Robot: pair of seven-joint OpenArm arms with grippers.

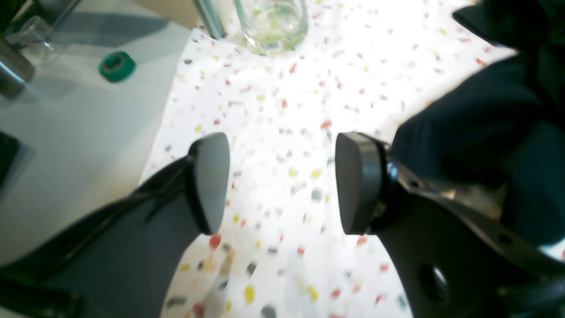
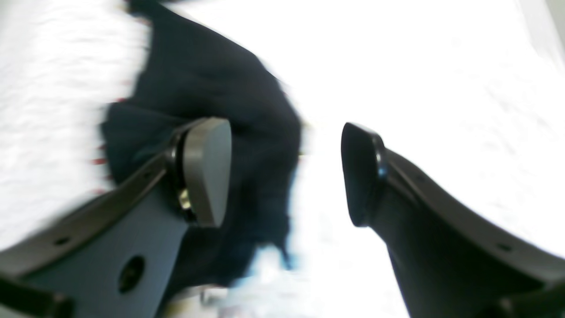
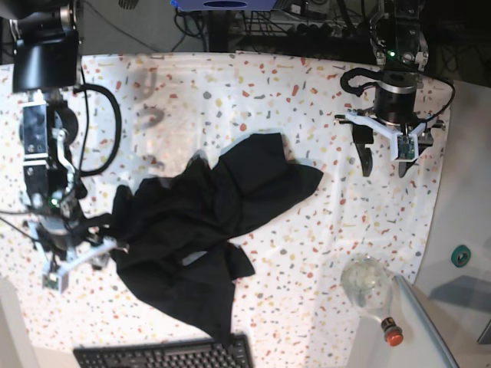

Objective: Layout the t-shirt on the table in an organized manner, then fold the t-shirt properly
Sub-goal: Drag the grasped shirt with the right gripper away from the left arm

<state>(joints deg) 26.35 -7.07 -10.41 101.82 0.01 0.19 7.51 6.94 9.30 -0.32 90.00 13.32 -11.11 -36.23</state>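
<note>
The black left gripper [image 1: 282,183] hangs downward with jaws spread wide; the black right gripper [image 2: 286,172] gapes too, holding nothing.

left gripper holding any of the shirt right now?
No. In the left wrist view the left gripper stands open over bare table, with the t-shirt off to one side, not between the pads.

We see black arms looped with black cables, white brackets, and dark fingers [image 1: 212,183] with rounded grey pads.
</note>
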